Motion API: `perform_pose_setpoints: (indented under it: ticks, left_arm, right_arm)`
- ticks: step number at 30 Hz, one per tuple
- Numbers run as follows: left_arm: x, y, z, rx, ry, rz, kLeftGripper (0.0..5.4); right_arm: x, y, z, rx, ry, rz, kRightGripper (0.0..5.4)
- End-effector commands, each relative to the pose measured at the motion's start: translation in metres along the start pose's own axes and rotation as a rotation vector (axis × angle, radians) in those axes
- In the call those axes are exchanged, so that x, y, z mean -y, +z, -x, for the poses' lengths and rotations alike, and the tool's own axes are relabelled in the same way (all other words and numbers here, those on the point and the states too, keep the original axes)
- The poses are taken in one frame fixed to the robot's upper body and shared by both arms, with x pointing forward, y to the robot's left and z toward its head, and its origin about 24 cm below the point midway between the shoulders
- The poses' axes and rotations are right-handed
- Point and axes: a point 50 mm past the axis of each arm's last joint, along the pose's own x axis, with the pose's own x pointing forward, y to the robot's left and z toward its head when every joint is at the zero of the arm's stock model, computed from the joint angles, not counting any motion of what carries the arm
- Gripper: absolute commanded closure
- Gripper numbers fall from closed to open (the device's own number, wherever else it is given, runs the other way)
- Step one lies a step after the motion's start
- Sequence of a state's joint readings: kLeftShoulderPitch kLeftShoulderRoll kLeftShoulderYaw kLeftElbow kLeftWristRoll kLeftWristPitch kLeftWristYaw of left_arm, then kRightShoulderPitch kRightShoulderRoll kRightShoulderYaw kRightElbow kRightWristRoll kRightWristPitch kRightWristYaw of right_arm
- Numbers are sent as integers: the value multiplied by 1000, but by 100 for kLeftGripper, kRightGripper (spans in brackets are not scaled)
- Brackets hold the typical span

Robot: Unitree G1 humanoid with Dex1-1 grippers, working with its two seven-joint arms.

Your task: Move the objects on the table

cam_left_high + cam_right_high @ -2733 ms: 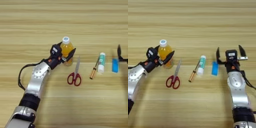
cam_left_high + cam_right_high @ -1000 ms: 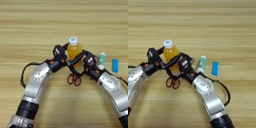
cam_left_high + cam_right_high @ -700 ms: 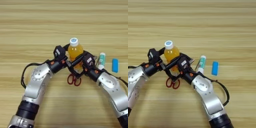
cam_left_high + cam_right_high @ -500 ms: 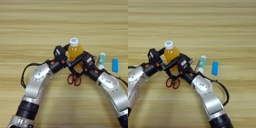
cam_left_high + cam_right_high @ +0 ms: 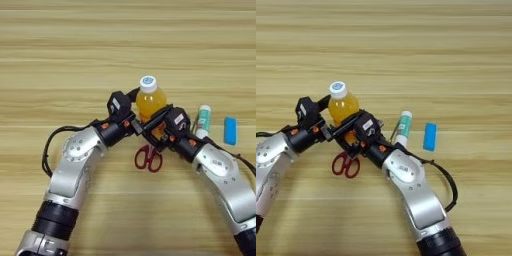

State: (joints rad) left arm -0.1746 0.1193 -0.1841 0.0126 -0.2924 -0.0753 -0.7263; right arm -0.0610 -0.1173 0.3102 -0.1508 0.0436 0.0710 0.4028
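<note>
The orange-juice bottle [image 5: 149, 101] with its white cap is held upright in the air just behind the middle of the table [image 5: 60, 45]. My left gripper [image 5: 134, 112] is shut on it from the left, one finger behind and one in front. My right gripper [image 5: 156, 126] reaches in from the right and is closing its fingers on the bottle's lower part. The red-handled scissors [image 5: 148, 158] lie just below both grippers, blades hidden. To the right lie the white tube [image 5: 404, 127] and the flat blue block [image 5: 429, 136]. Only a bit of the screwdriver [image 5: 395, 131] shows beside my right arm.
Both forearms meet in an arch over the scissors. A black cable [image 5: 47, 150] loops off my left arm, and another [image 5: 448, 182] loops off my right arm.
Since 2.7 s ago my right arm has swung in from the far right to the bottle, which the left gripper shifted slightly right. Over the last second my right gripper's fingers have closed in on the bottle.
</note>
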Motion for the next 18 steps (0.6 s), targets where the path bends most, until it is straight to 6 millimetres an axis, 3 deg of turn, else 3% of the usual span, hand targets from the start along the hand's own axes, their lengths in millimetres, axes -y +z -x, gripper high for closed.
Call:
perform_pose_setpoints:
  ticks: [1,18]
  left_arm:
    - [0,3,-3,18,0,-1,188]
    - [-2,5,-2,27,4,-8,27]
  right_arm:
    - [2,5,-1,30,-7,1,195]
    - [11,4,-1,27,-73,27,196]
